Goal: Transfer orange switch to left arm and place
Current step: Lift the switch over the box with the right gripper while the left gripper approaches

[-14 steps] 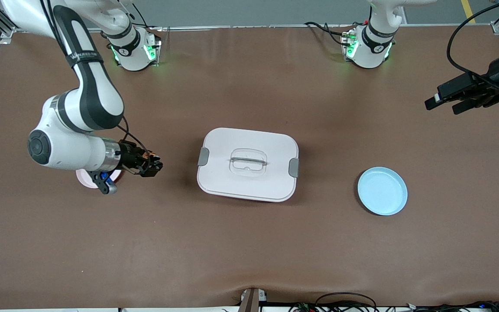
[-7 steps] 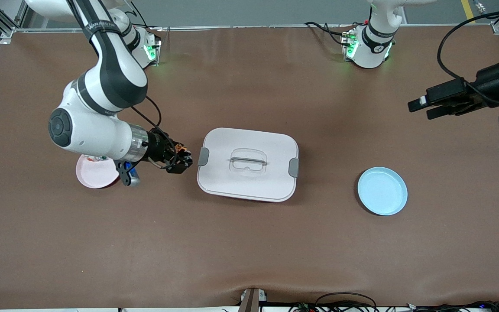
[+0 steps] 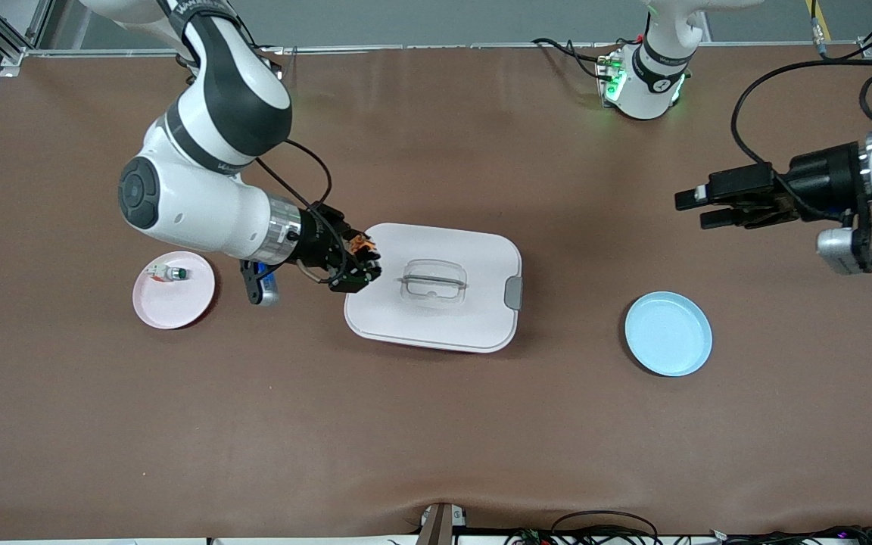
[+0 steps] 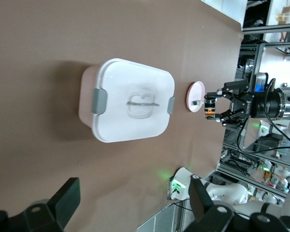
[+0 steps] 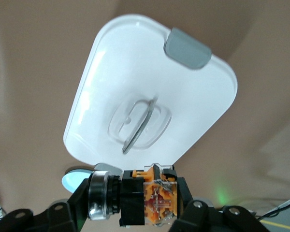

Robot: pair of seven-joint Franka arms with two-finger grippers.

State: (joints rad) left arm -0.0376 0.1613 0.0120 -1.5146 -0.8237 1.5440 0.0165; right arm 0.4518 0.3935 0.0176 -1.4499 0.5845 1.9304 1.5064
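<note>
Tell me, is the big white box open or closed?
Closed. The lid sits flat on the box, and a grey clasp lies down against its end. The other clasp is hidden in the front view by the right pincer.

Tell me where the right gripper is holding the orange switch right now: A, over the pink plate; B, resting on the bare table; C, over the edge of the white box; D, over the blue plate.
C: the right gripper, shut on the orange switch, hangs over the edge of the box toward the right arm's end of the table, clear of the pink plate and the blue plate.
</note>
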